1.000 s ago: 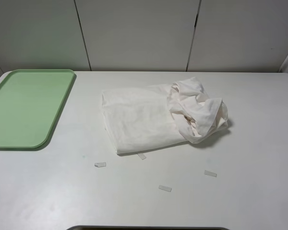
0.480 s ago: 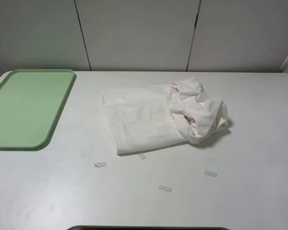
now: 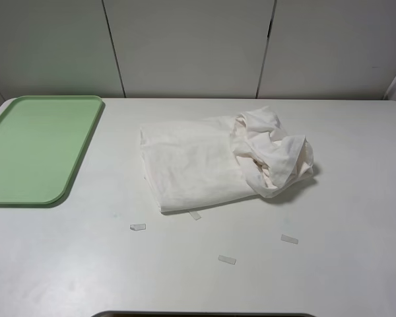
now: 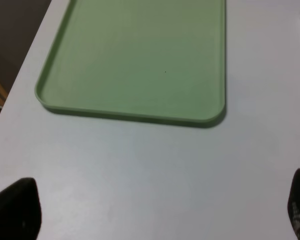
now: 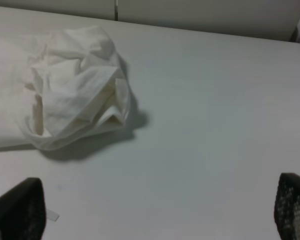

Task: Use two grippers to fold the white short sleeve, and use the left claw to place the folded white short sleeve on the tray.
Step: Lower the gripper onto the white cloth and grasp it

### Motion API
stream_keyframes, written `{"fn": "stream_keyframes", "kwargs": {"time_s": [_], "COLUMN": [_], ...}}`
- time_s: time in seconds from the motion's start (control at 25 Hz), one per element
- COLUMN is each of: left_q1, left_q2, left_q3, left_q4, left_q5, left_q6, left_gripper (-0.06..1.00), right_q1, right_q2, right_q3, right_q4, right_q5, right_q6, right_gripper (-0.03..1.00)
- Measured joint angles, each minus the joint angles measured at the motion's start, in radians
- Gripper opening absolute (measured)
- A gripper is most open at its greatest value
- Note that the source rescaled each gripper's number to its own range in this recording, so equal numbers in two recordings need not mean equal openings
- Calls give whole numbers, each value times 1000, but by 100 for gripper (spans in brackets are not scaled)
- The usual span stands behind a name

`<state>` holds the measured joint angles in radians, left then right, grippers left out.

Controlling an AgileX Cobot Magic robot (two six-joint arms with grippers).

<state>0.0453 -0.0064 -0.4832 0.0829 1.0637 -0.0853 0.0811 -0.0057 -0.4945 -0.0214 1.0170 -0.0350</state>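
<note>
The white short sleeve [image 3: 211,162] lies on the table's middle, its left part flat and its right part bunched in a crumpled heap [image 3: 274,155]; the heap also shows in the right wrist view [image 5: 70,85]. The pale green tray [image 3: 36,148] sits empty at the far left; it also shows in the left wrist view [image 4: 140,55]. Neither arm shows in the exterior high view. The left gripper [image 4: 155,210] is open over bare table in front of the tray, fingertips [image 4: 15,210] wide apart. The right gripper [image 5: 155,212] is open, well off the shirt's crumpled end.
Several small pale tape strips lie on the table in front of the shirt, such as one strip [image 3: 138,226] and another [image 3: 289,239]. A white panelled wall [image 3: 191,46] stands behind the table. A dark edge [image 3: 204,314] shows at the table's front.
</note>
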Motion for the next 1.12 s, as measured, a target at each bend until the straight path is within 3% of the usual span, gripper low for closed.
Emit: {"fn": "stream_keyframes", "kwargs": {"time_s": [1.12], "left_q1": [0], "left_q2": [0], "left_q3": [0], "left_q4": [5], "left_q5": [0], "left_q6": [0], "left_gripper": [98], "right_q1": [0], "right_q2": [0], "right_q3": [0], "right_q4": [0], "right_q5": [0], "right_q6": [0], "right_gripper": [100]}}
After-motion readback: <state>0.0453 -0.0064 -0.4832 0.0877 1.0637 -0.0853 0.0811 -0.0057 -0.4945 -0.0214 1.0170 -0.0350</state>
